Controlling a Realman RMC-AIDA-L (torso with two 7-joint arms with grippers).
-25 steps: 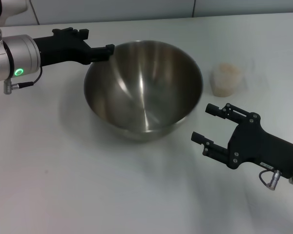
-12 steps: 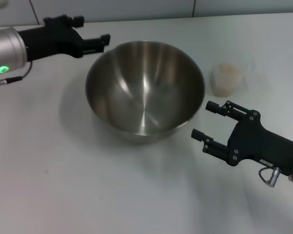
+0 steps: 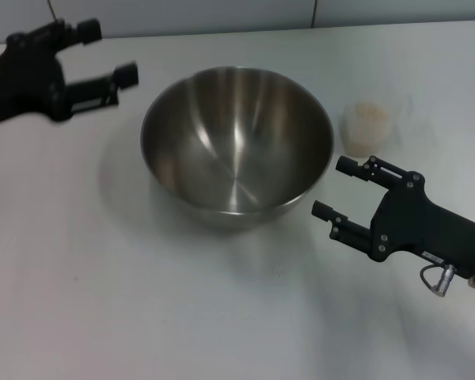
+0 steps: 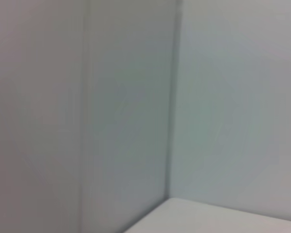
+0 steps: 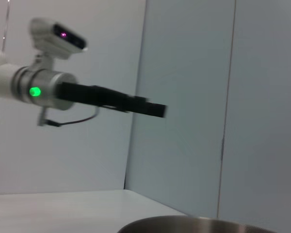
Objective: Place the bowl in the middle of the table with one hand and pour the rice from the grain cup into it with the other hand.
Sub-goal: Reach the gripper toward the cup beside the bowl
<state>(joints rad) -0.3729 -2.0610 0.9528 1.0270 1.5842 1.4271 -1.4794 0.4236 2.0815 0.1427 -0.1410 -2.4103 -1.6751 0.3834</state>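
Note:
The steel bowl stands upright and empty in the middle of the white table; its rim also shows in the right wrist view. The grain cup, clear and full of pale rice, stands to the bowl's right. My left gripper is open and empty, up off the bowl's left rim, apart from it; it also shows in the right wrist view. My right gripper is open and empty, just right of the bowl and in front of the cup, touching neither.
A grey wall runs behind the table's far edge. The left wrist view shows only wall panels and a table corner.
My left gripper has drawn back to the left and up. The bowl stays put. My right gripper has edged slightly up.

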